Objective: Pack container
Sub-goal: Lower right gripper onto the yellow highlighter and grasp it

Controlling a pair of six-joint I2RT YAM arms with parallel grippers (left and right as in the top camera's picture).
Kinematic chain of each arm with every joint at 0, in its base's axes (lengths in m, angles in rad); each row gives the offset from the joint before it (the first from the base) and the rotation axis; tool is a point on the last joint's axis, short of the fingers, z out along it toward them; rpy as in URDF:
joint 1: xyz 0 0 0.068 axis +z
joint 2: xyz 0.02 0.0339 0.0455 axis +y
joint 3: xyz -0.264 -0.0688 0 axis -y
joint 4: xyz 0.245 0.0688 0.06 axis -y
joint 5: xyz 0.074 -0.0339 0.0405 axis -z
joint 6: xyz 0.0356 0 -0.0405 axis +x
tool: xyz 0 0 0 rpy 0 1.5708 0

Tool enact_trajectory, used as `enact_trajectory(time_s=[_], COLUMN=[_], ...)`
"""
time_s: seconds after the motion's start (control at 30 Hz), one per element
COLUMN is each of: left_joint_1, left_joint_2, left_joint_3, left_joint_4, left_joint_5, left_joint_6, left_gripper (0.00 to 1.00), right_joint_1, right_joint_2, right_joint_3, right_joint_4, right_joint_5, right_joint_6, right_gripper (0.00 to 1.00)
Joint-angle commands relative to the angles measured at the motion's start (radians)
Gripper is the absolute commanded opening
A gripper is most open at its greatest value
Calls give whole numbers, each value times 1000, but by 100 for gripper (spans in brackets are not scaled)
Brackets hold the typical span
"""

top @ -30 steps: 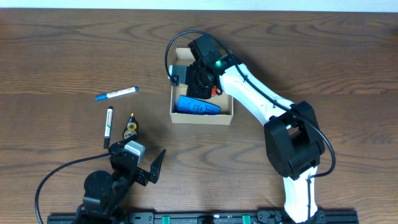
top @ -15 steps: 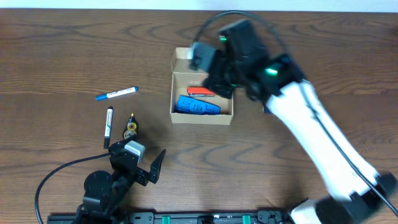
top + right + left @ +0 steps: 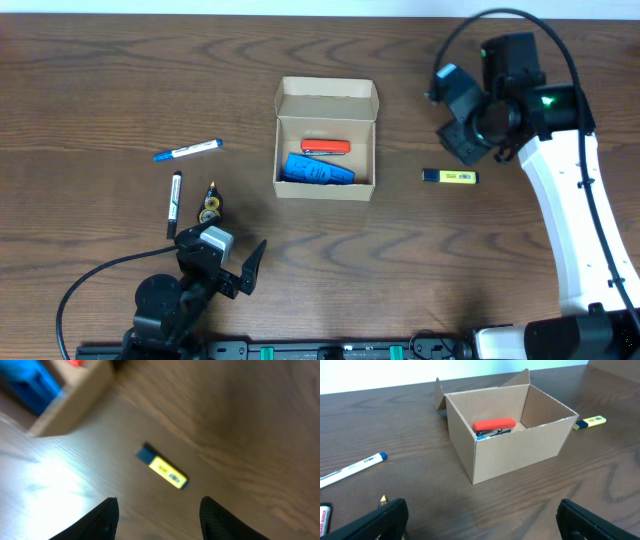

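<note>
The tan cardboard container [image 3: 325, 190] stands open at mid-table, its lid flap folded back. Inside lie a red item [image 3: 326, 147] and a blue item [image 3: 318, 170]. The box [image 3: 520, 455] and the red item [image 3: 494, 425] also show in the left wrist view. My right gripper [image 3: 462, 132] is open and empty, raised above the table to the right of the box, over a yellow highlighter [image 3: 450, 177]. The highlighter [image 3: 162, 467] lies ahead of the right fingers. My left gripper [image 3: 240, 272] is open and empty near the front edge.
A blue-and-white pen [image 3: 187, 150], a black marker [image 3: 174, 203] and a small brass-coloured item [image 3: 210, 204] lie on the table left of the box. The pen [image 3: 351, 467] shows in the left wrist view.
My right gripper has left the box and swung up and to the right, ending above the yellow highlighter. The red item now lies in the box. The left arm has not moved.
</note>
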Motion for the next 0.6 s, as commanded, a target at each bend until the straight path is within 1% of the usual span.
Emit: enact_trajectory(time_s=[0.0,0.1,0.23,0.4,0.57], left_joint_1=[7,7,7,7,7], left_joint_2=[-6,-6,-6,-6,-6], left_joint_3=[-21,-21,-21,-21,-21], left_joint_4=[-5,-5,-5,-6,-6], left_joint_5=[11,11,11,11,11], left_joint_6=[-10,-10,-10,-10,-10], left_gripper=[96,95,95,95,96], right_joint_1=[-46,-45,-45,-47,-62], right_joint_2=[8,8,8,9,9], right_joint_3=[-148,-272,-416,-528,-638], right_joint_4=[68,165,314,447,616], right_joint_5=[-17,-23,36,53,61], right_joint_6=[-83,-150,-172,-211,-262], right_gripper=[55,56,62,68,73])
